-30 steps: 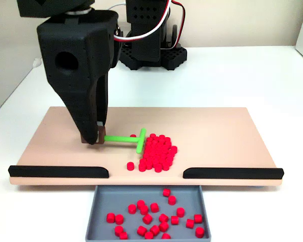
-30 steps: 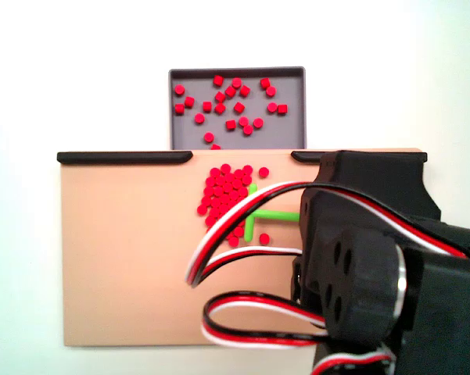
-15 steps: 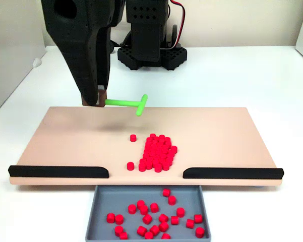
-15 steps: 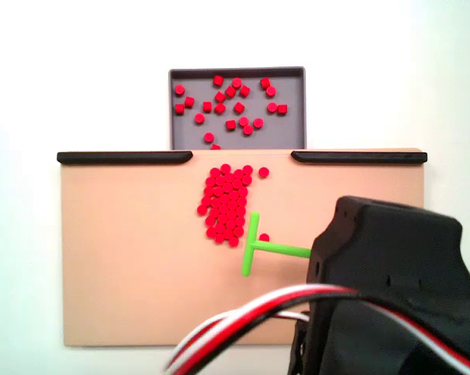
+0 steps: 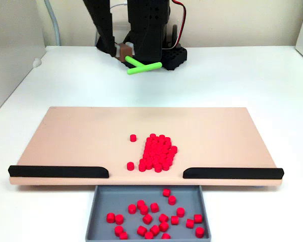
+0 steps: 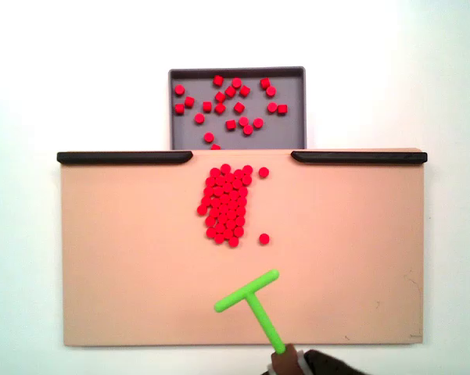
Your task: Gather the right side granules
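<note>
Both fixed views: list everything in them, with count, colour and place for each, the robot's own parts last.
Granules on the board: a few dozen, red, one tight cluster at the gap between the rails, with two strays beside it.
Granules in the tray: about twenty, red, scattered.
Board: one, tan, flat on the white table.
Rails: two, black, along the board's tray-side edge, with a gap between them.
Tray: one, grey, below the gap.
Pusher rod: one, green, T-shaped, raised off the board.
Gripper: one, black, shut on the rod's stem, near the arm base.
</note>
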`<state>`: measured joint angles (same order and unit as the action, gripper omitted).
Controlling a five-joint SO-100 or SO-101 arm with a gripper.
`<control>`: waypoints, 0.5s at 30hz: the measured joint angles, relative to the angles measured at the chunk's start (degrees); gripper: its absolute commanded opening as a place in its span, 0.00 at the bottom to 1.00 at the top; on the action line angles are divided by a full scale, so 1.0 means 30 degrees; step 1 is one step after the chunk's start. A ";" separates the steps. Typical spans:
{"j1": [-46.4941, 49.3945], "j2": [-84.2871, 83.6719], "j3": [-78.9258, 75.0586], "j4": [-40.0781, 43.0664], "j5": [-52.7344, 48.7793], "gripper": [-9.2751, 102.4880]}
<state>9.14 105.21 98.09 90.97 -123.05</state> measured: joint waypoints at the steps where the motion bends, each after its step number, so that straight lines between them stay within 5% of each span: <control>1: -0.0117 0.0645 0.0557 0.0029 0.1113 0.08; 10: -0.1406 0.2959 0.3428 0.0029 0.8936 0.08; 15: -0.1934 0.2666 0.3428 0.0381 1.0547 0.08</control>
<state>3.34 113.20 108.37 92.11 -91.41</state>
